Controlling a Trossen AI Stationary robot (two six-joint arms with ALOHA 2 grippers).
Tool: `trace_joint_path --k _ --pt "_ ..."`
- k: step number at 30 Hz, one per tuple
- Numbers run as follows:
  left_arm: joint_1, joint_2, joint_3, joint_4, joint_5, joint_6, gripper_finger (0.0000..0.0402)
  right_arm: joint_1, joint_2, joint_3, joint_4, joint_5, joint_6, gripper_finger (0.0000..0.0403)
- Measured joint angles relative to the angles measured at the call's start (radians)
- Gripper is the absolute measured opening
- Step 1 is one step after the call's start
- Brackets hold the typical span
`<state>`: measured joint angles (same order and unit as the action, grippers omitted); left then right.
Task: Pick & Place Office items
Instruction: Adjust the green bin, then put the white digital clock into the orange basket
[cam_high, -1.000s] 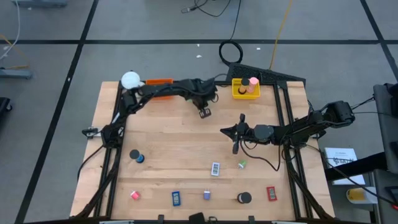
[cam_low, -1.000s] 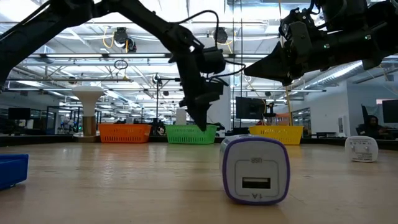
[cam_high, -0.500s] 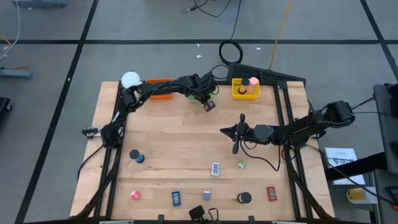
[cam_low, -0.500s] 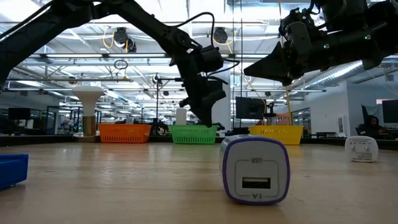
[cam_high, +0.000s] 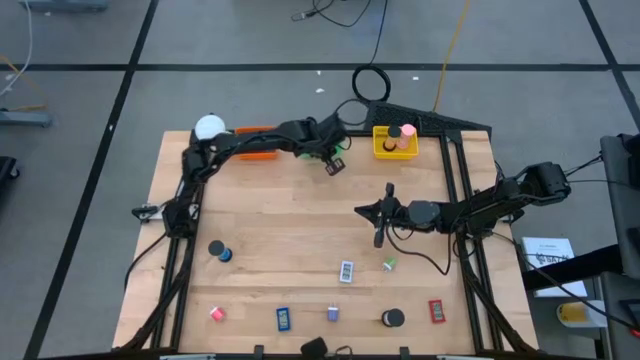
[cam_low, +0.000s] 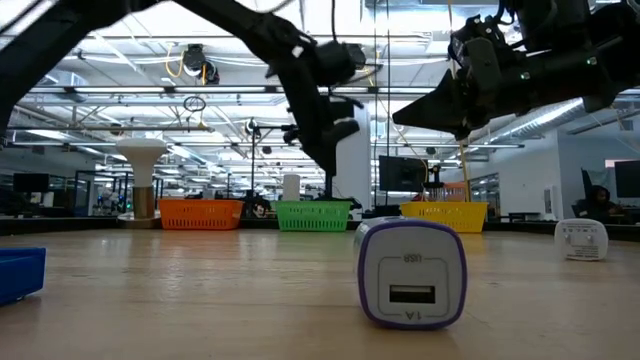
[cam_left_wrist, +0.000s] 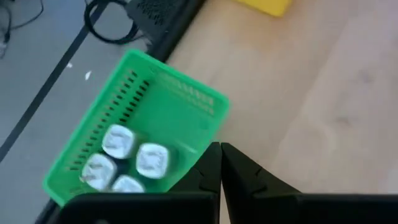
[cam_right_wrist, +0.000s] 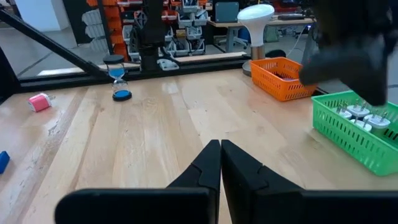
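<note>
My left gripper (cam_high: 333, 166) hangs shut and empty over the table's far middle, tilted down beside the green tray (cam_left_wrist: 134, 134), which holds several white cube-shaped pieces (cam_left_wrist: 134, 160). My right gripper (cam_high: 358, 210) waits shut and level above the table's middle right. Office items lie along the near part of the table: a blue-black hourglass (cam_high: 218, 251), a pink piece (cam_high: 216, 313), a blue rectangle (cam_high: 284, 319), a purple-white cube (cam_low: 410, 272), a black roll (cam_high: 392, 318), a red rectangle (cam_high: 436, 311), a white-blue piece (cam_high: 346, 271) and a green bit (cam_high: 389, 264).
An orange tray (cam_high: 255, 143) and a yellow tray (cam_high: 385, 148) holding a pink roll (cam_high: 406, 132) flank the green one along the far edge. A white ball-shaped lamp (cam_high: 210, 127) stands at the far left corner. Bare wood lies between the two grippers.
My left gripper has risen and moved a little toward the far edge, nearer the green tray, turning somewhat as it went; its fingers have stayed shut. My right arm has kept still.
</note>
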<state>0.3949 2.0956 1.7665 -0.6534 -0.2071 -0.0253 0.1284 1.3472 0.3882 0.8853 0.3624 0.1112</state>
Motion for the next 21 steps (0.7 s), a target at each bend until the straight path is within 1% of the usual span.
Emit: trace_joint_path --k 2,4,8,13,17,19,21 --pt "-0.027 -0.055 -0.097 0.078 0.0 -0.004 0.001 0.007 0.0 0.0 -0.009 0.002 0.0 0.0004" --pt "-0.062 -0.123 -0.23 0.194 0.004 -0.016 0.0009 0.015 0.0 0.0 -0.008 0.002 0.0 0.0004" --pt "-0.128 -0.296 -0.531 0.521 0.008 -0.059 0.0003 0.031 0.0 0.0 -0.008 0.002 0.0 0.0004" --pt "-0.209 -0.479 -0.88 0.898 -0.037 -0.123 0.0018 0.039 0.0 0.0 -0.008 0.001 0.0 0.0004" --pt "-0.26 -0.583 -1.075 1.108 -0.076 -0.141 0.002 0.039 0.0 0.0 -0.008 -0.002 0.011 0.0004" --pt "-0.278 -0.613 -1.158 1.185 -0.093 -0.142 0.0021 0.041 0.0 0.0 -0.007 -0.007 0.032 0.0004" --pt "-0.292 -0.633 -1.234 1.306 -0.1 -0.142 0.0021 0.043 0.0 0.0 -0.007 -0.031 0.04 0.0004"
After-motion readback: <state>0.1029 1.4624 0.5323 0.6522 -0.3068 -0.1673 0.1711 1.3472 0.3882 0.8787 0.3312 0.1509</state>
